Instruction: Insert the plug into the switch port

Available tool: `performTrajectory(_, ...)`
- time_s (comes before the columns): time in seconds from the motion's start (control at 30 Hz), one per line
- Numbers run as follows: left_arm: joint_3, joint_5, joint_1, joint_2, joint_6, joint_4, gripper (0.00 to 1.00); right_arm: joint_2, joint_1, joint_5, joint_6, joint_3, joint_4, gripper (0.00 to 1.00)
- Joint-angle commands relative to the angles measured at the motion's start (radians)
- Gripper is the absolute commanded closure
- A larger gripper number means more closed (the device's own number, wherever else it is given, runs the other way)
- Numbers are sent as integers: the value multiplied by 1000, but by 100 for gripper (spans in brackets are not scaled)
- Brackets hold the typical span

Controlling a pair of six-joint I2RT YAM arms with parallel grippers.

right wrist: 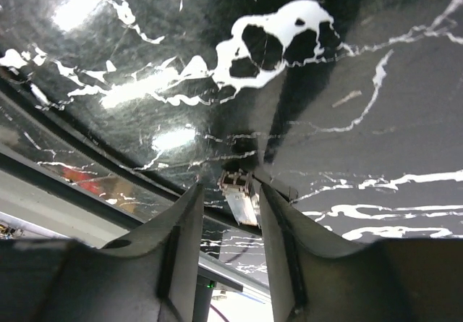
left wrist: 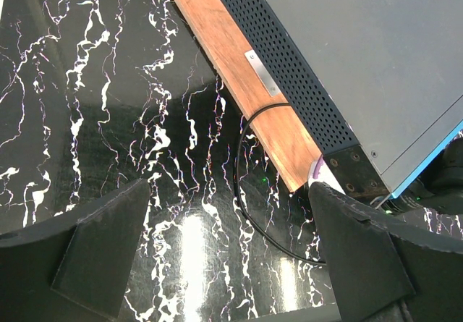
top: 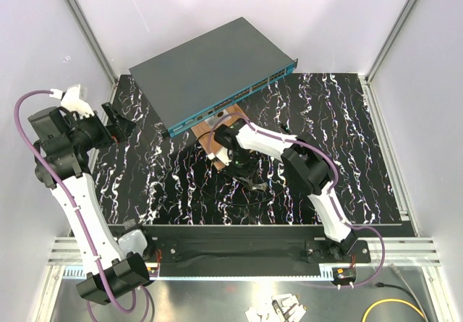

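My right hand [right wrist: 231,192] is closing on the plug [right wrist: 241,199] over the worktop [right wrist: 376,83]; my left hand [left wrist: 230,192] hangs open. I'd square the plug to the port [top: 262,85] before pushing gently.

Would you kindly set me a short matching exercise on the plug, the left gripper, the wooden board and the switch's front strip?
1 plug
2 left gripper
3 wooden board
4 front strip

a teal-blue
b open, empty
c between the right gripper's fingers
d crossed by a black cable

Pairs: 1-c, 2-b, 3-d, 4-a
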Motion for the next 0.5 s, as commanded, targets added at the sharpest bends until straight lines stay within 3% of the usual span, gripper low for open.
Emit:
performTrajectory(0.0,-2,7,2,-13,1,50,1,14,9,-4,-2,35,-25,57)
performTrajectory(0.1,-7,4,2,-15,4,50,1,21,10,5,-8,31,-22,58)
performTrajectory(0.2,-11,5,2,-16,1,51,1,26,10,10,-8,26,-16,66)
performTrajectory(0.33,-33,19,2,-24,-10,62,1,7,9,1,2,34,-14,87)
performTrajectory(0.47,-39,40,2,-41,-5,65,1,-68,7,-53,7,34,-26,87)
